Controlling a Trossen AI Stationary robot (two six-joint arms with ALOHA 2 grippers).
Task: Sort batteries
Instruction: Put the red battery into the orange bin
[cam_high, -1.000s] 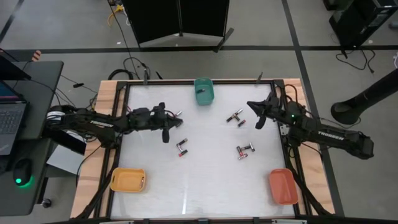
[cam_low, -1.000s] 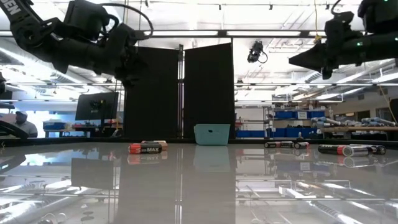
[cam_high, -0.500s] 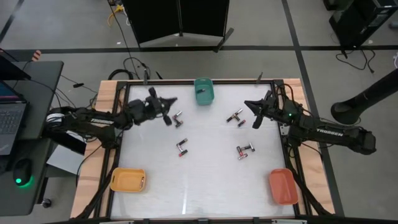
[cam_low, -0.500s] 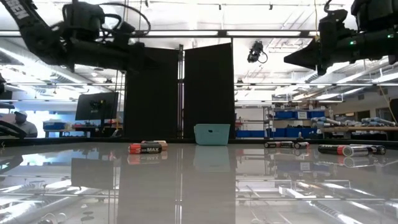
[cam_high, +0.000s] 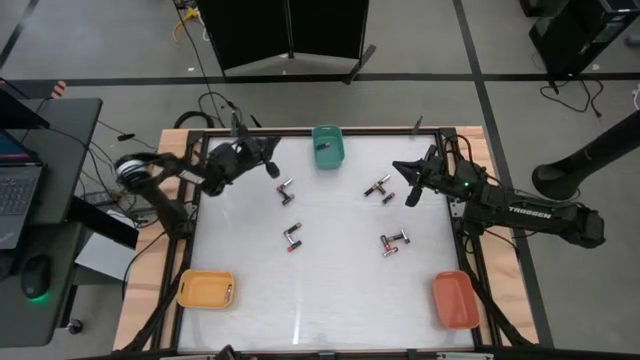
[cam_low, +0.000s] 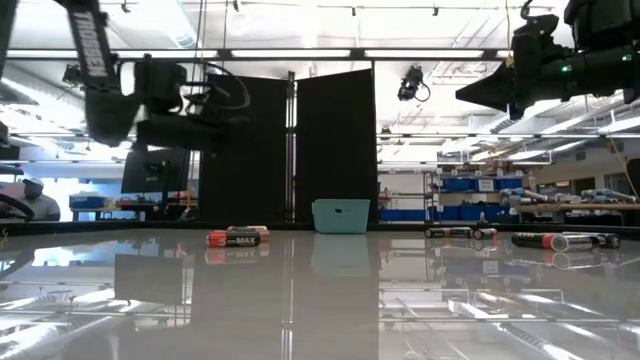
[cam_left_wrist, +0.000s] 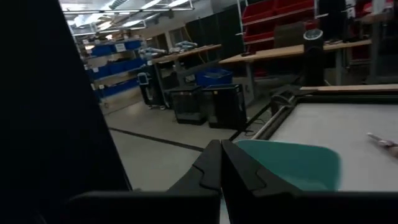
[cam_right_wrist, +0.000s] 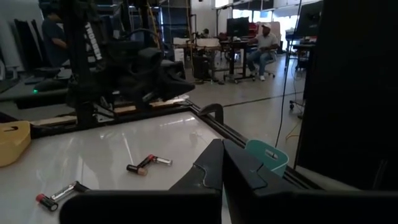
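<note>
Small batteries lie loose on the white table in threes: one group (cam_high: 287, 190) near my left gripper, one (cam_high: 292, 237) mid-table, one (cam_high: 380, 187) by my right gripper, one (cam_high: 393, 242) nearer the front. My left gripper (cam_high: 272, 166) hangs shut and empty over the far left of the table, pointing level toward the teal tray (cam_left_wrist: 292, 163). My right gripper (cam_high: 410, 195) hovers shut and empty over the far right part, above the table (cam_low: 462, 97). Both wrist views show the fingertips together (cam_left_wrist: 221, 146) (cam_right_wrist: 221, 144).
The teal tray (cam_high: 327, 145) stands at the far edge's middle. A yellow tray (cam_high: 205, 290), with one battery (cam_high: 230, 291) in it, sits at the near left and an orange tray (cam_high: 455, 300) at the near right. A wooden frame (cam_high: 170, 200) borders the table.
My left gripper has swung toward the table's far edge and the teal tray, tipping up from a downward slant to level, while its arm folded back toward the left edge. It stayed shut. The batteries have not moved.
</note>
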